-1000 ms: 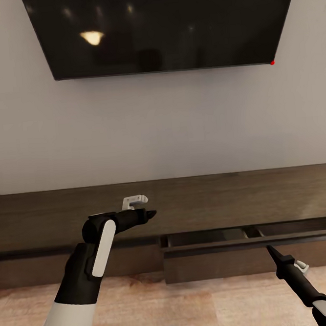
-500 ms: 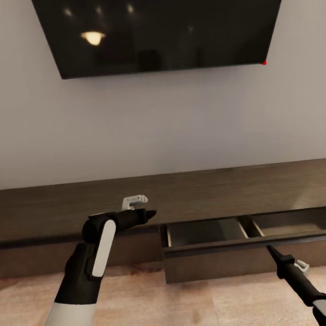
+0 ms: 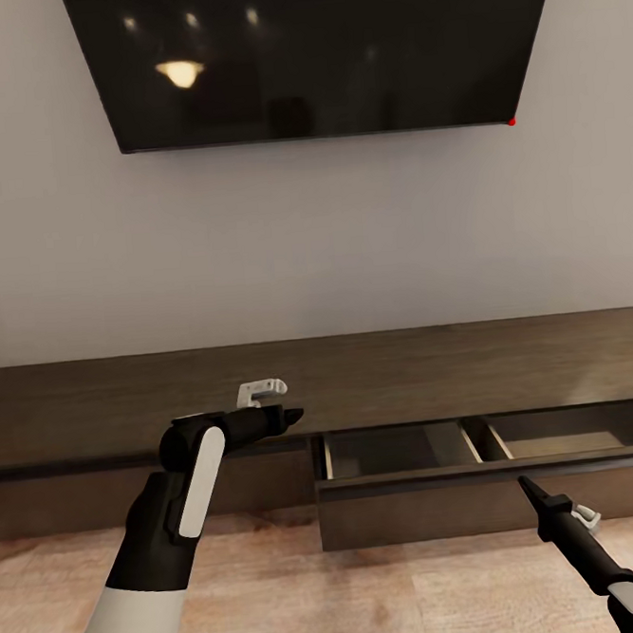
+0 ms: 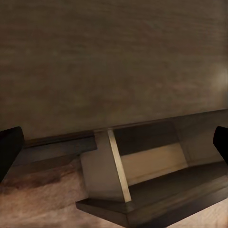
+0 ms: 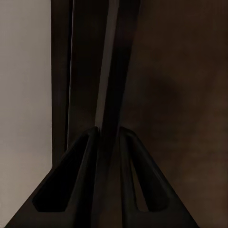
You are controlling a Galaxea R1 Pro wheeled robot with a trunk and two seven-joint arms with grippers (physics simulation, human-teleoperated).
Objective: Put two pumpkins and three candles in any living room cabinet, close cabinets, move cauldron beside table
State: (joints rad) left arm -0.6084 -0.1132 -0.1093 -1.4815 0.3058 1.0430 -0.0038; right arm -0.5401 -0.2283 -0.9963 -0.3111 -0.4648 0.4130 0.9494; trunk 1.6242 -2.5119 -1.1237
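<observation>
One cabinet (image 3: 360,389) drawer (image 3: 491,479) — open

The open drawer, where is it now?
In the head view, the drawer juts from the cabinet, right of centre, under the TV, near the right tool.

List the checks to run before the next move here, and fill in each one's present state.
1. Right drawer of the cabinet open enough to load: ok, it is pulled out.
2. Room inside the drawer: ok, the compartments that show look bare.
3. Left gripper free: ok, fingers wide apart, nothing between them.
4. Right gripper clear of the drawer front: cannot tell; its fingers sit close together at the front's edge.
5. Every cabinet closed: not ok, the right drawer stands open.
</observation>
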